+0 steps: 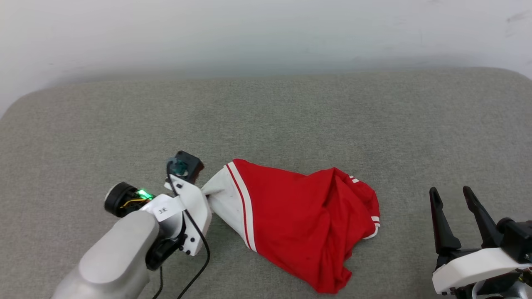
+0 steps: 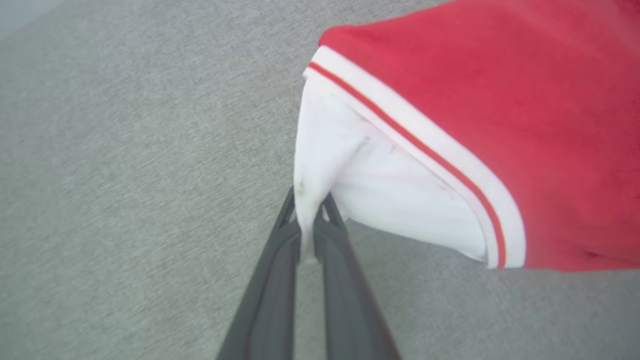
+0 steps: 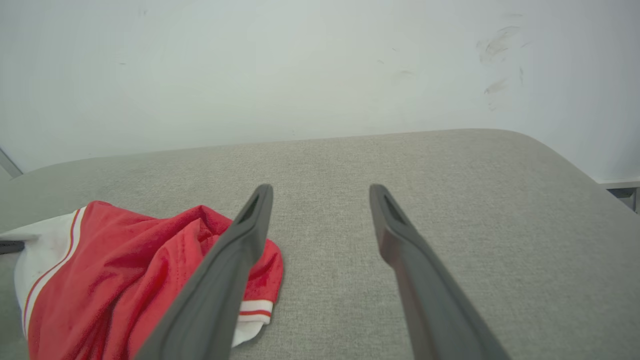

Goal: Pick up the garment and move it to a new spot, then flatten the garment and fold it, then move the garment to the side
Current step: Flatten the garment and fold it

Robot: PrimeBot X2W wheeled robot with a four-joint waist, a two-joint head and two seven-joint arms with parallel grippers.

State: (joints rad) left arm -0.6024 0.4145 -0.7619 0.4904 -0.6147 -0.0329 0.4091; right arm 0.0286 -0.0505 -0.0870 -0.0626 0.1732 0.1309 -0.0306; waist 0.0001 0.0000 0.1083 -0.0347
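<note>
Left tool (image 2: pixel 307 205) clamped on the white sleeve (image 2: pixel 325 150) of the crumpled red garment (image 1: pixel 303 220), bunched at the near middle of the grey tabletop (image 1: pixel 291 116), right tool (image 1: pixel 450 190) idle with fingers apart: pick-up apparently just begun, with moving, flattening, folding and setting aside all ahead.

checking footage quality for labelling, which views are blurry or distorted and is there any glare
Head view: even soft light, no glare, the garment sharp. Left wrist view: softest, the red cloth and the left tool, shut on the white sleeve, look slightly blurred. Right wrist view: the grey surface bows at its far edge, perhaps lens distortion; the right tool softens near the lens.
</note>
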